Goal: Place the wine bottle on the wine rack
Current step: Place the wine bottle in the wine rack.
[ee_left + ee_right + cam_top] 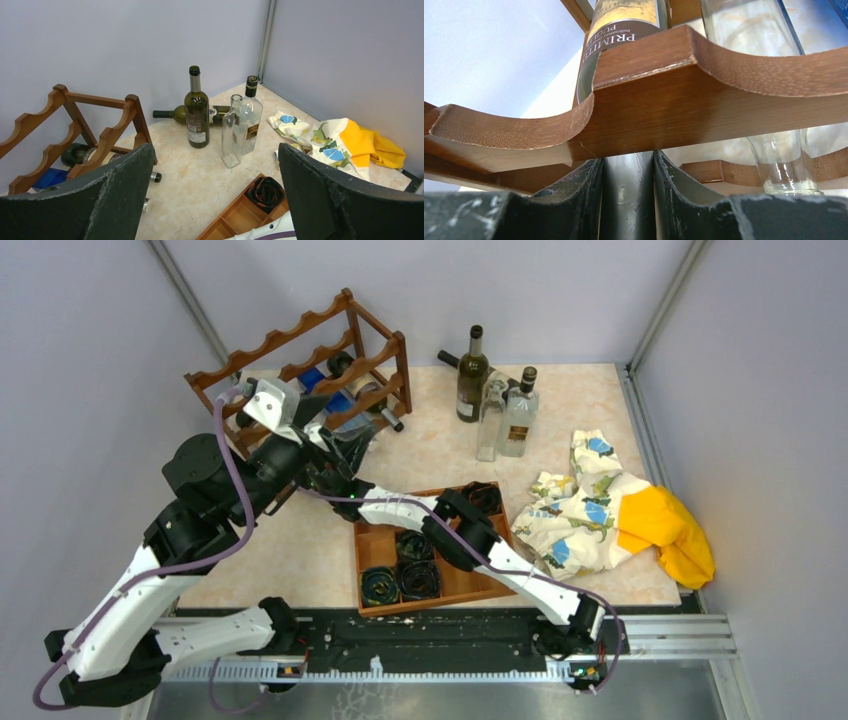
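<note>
Fingers (574,195) of the right gripper (628,167) clamp the dark, glossy wine bottle (628,200) just under a scalloped rail of the wine rack (684,100), reddish-brown wood with visible grain. Above, a racked bottle (624,30) carries a label reading "PRIMITI…" and "PUGLIA"; beside it lies a clear glass bottle (769,145). The left gripper (215,155) gapes wide, its scuffed black pads holding nothing.

This looks like a robot lab. Plain grey walls (80,330) box in a small table (430,440). Robot arms (130,600) are bolted to a metal rail (660,635) at its near edge.
</note>
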Motion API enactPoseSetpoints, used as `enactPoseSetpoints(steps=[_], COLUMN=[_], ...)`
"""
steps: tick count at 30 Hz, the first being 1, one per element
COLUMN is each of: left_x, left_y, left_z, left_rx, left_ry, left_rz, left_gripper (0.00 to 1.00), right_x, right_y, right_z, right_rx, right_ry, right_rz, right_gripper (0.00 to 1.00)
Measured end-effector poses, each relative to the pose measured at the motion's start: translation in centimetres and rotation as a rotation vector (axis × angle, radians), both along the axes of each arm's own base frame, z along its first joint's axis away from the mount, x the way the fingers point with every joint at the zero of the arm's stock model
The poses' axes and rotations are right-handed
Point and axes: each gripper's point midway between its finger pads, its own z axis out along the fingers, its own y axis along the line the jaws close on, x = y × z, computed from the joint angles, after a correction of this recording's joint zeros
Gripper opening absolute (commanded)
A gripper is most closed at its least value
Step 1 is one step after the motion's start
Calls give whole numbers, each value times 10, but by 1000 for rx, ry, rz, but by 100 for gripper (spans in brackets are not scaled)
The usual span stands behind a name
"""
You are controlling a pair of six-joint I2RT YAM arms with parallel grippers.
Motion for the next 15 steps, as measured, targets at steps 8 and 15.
enactPoseSetpoints(steps=[8,15], left_x=[0,-1], left_y=[0,-1], left_z=[0,0], left_rx=[0,-3], left_ry=[1,3], left_rz=[-1,-7], left_gripper=[99,99], right_x=[0,-2], right_y=[1,5], right_z=[-1,7], right_rx=[-10,-6], right_ry=[-36,-71], right_rz=[6,30], right_gripper=[45,48])
